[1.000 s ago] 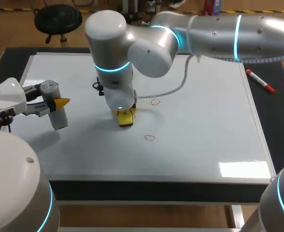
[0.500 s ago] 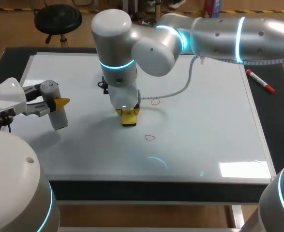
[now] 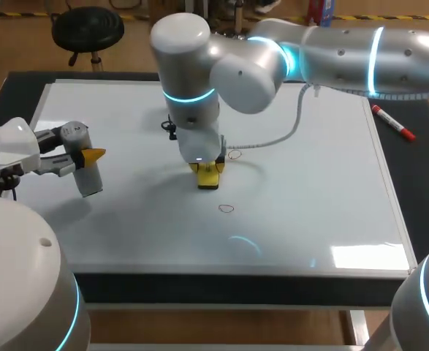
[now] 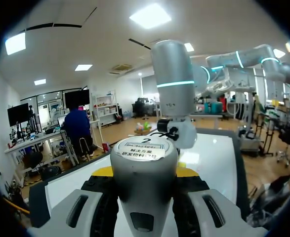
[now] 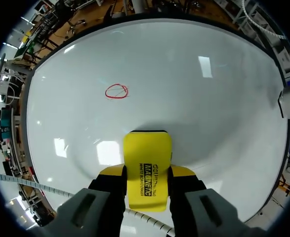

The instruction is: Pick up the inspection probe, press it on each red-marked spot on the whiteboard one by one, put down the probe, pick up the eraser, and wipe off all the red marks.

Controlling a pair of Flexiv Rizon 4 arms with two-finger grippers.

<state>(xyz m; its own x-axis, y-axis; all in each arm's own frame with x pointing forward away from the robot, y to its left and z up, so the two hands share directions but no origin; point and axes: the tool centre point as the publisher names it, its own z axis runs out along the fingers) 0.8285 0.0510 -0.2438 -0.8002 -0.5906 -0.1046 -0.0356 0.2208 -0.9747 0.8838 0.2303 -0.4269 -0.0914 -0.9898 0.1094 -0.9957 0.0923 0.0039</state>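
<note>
Eraser (image 3: 209,176), likely light, stiff-shelled and slick-sided, sits clamped across its narrow flanks in right tool (image 5: 147,174) on whiteboard (image 3: 309,183), red marks (image 3: 234,154) at its 1 and 5 o'clock; left tool (image 4: 145,173) grips probe (image 4: 144,148).

- Head view: right arm (image 3: 272,58) wrist covers most of the eraser (image 3: 207,176); only its yellow end shows.
- Right wrist view: eraser underside hidden; contact with the whiteboard (image 5: 184,89) cannot be told.
- Left wrist view: probe (image 4: 144,168) hides parts of the left fingertips (image 4: 103,171).
- Left arm (image 3: 9,153) cut off at head view's edge.
</note>
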